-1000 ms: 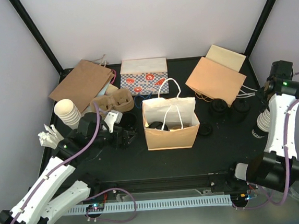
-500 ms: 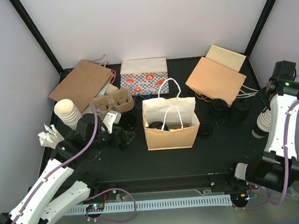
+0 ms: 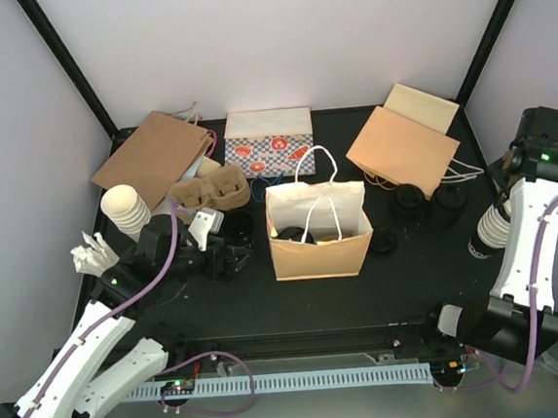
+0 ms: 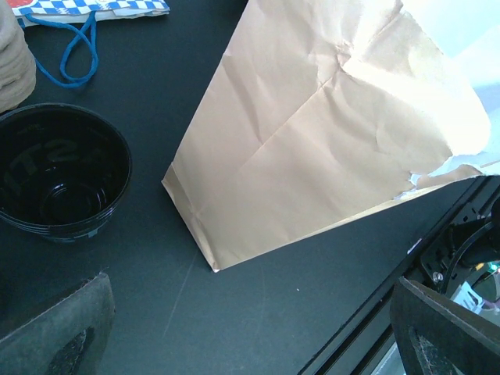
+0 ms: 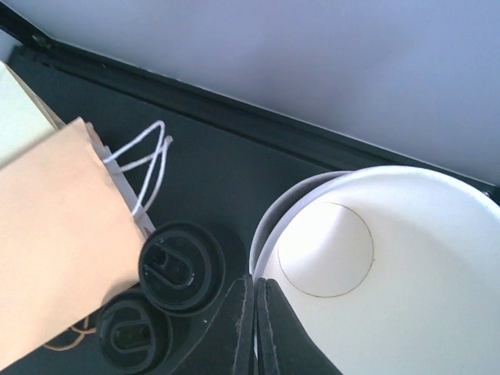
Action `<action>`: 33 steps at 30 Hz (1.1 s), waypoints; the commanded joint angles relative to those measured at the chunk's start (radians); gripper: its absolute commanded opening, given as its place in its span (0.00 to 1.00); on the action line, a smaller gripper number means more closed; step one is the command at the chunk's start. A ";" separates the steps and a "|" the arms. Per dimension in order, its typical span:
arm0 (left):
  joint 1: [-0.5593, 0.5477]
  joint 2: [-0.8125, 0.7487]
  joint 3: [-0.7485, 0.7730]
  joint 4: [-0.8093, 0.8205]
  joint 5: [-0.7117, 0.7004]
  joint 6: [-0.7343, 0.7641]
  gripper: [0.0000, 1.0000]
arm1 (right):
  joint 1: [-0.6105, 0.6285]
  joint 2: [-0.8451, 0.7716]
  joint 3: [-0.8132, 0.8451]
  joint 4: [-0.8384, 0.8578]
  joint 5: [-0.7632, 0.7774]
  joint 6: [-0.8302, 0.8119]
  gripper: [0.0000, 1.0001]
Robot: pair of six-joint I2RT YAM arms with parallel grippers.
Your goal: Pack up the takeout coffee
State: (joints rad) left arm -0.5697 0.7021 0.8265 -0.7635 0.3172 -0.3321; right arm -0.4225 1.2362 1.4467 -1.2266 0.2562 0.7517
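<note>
Left claw [image 4: 250, 344] held spread over bare black counter [image 4: 156, 258], lower frame; right claw [image 5: 255, 328] pressed together, holding cream paper cup [image 5: 406, 258] rim.

Pale lilac-white walls [image 3: 273, 33], black corner posts [image 3: 66, 66], matte black tabletop [image 3: 316, 294].

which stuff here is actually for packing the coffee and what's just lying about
For the job: lidded coffee cups, upright paper bag.
Lying about: flat paper bags, patterned bag, pulp carrier, paper cup stacks, empty black cup.
</note>
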 commanded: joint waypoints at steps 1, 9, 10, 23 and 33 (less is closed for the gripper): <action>-0.001 -0.003 0.023 -0.014 0.003 0.009 0.99 | -0.005 -0.028 0.065 -0.033 0.023 0.020 0.01; 0.000 -0.001 0.027 -0.012 0.003 0.005 0.99 | -0.003 -0.007 0.170 -0.082 0.037 -0.013 0.01; -0.001 -0.001 0.029 -0.014 0.003 0.003 0.99 | -0.003 -0.004 0.203 -0.095 0.047 -0.020 0.01; -0.001 -0.004 -0.059 0.085 0.084 -0.085 0.99 | 0.406 -0.031 0.464 -0.204 0.118 -0.085 0.01; -0.079 0.001 -0.251 0.262 0.115 -0.271 0.99 | 0.748 -0.153 0.117 -0.131 0.066 -0.103 0.01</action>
State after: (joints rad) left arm -0.6025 0.7181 0.6292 -0.6216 0.4229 -0.5003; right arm 0.2317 1.1252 1.6772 -1.3758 0.3290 0.6556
